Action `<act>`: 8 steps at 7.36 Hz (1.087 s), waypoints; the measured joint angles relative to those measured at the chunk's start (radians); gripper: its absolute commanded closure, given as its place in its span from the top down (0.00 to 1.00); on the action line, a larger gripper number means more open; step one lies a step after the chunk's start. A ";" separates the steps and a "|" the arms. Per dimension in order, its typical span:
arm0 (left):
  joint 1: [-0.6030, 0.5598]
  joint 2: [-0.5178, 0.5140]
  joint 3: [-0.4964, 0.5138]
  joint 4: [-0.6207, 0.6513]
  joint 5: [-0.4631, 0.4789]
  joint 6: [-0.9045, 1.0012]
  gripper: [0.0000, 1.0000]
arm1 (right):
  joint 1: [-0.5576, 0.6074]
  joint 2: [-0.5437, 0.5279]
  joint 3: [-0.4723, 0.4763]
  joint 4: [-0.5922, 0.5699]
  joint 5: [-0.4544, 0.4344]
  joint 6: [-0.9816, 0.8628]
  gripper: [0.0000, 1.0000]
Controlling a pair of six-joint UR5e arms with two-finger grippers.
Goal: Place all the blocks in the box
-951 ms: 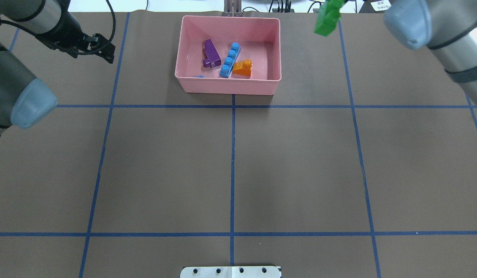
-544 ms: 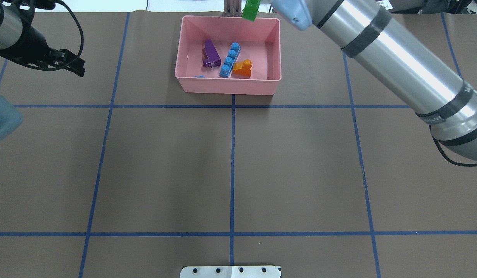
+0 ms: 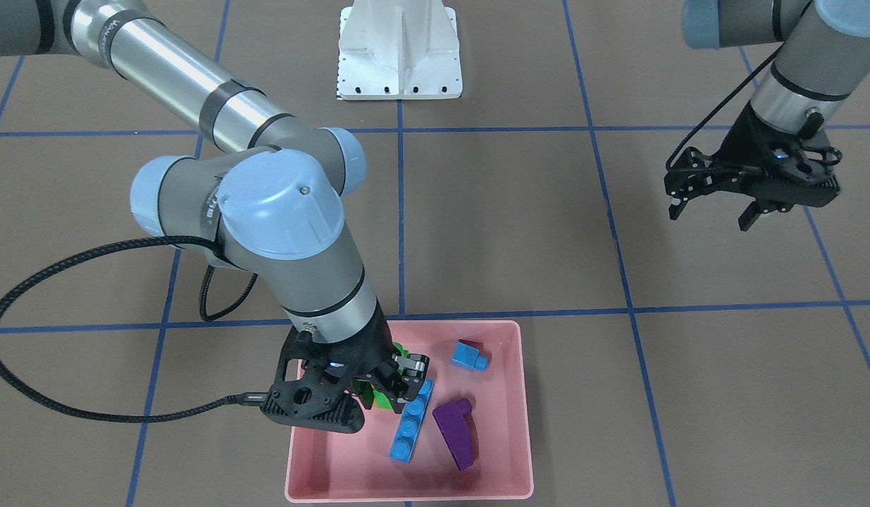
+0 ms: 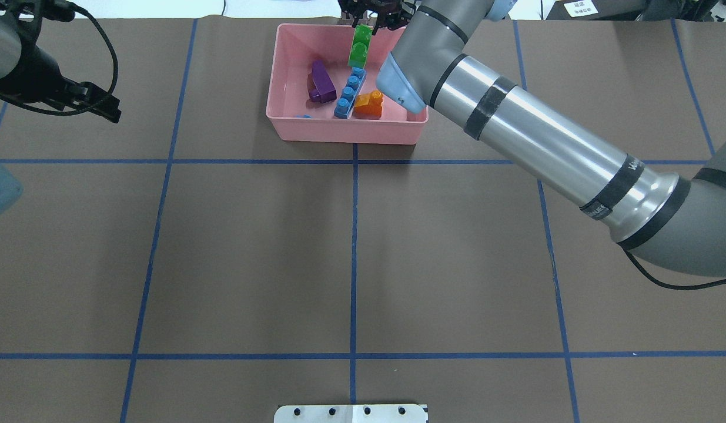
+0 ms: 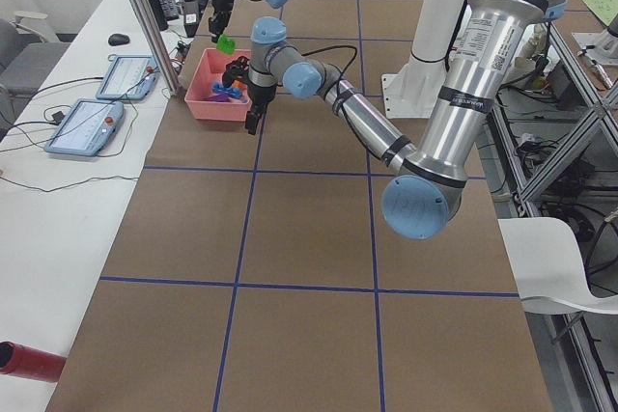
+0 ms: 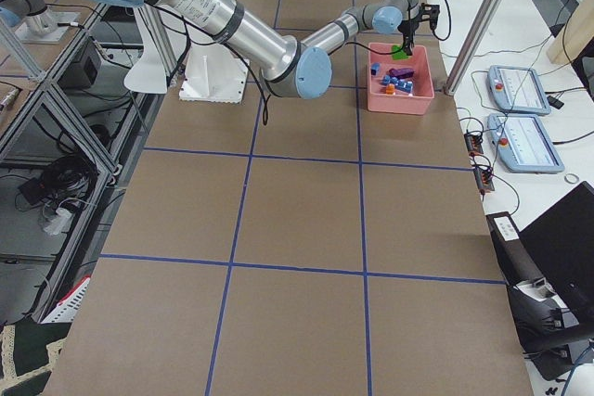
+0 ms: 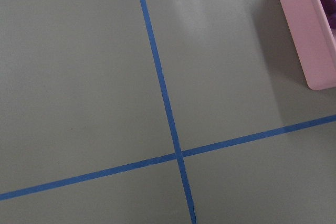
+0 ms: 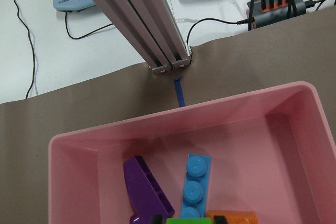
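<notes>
Green block (image 4: 359, 51) was clenched in the right claw (image 4: 363, 24), hanging over the far half of the pink box (image 4: 345, 130), inside its rim line and not yet let go. Overhead view put it just above the far end of the long blue bar (image 4: 349, 93); whether they touched, could not tell. Purple sloped block (image 4: 321, 82), orange sloped block (image 4: 370, 104) and small blue cube (image 3: 468, 357) already lay on the box floor. Left claw (image 3: 711, 213) hung released and empty, well apart over the brown counter (image 4: 351, 252).

Step in hand, by my read: drop-off of the last block. To do it well, probably lower a bit more so the fall is short, and shift toward bare floor, since landing on the bar's studs could tip the block or bounce it toward the wall. Then spread the fingers fully and lift straight up, without dragging the bar or clipping the far wall. Left arm looked fine parked where it was.

Orientation: the block was gripped at its upper end, long axis steep, lower end pointing down at the box floor. In the overhead view that axis ran nearly front to back, roughly in line with the blue bar. Stud side seemed to face the robot, not certain. Right wrist view showed only a green sliver at its bottom edge.
</notes>
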 measured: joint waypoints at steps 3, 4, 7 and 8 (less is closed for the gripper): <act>0.001 0.007 0.005 -0.004 0.008 -0.005 1.00 | -0.042 0.010 -0.016 0.015 -0.088 -0.012 1.00; 0.002 0.012 0.007 -0.005 0.010 -0.006 1.00 | -0.040 0.015 -0.013 0.013 -0.092 -0.035 1.00; 0.006 0.015 0.026 -0.009 0.071 -0.007 1.00 | 0.046 0.013 0.116 -0.171 0.039 -0.238 1.00; 0.007 0.016 0.027 -0.010 0.102 -0.004 1.00 | 0.088 -0.011 0.220 -0.322 0.078 -0.362 1.00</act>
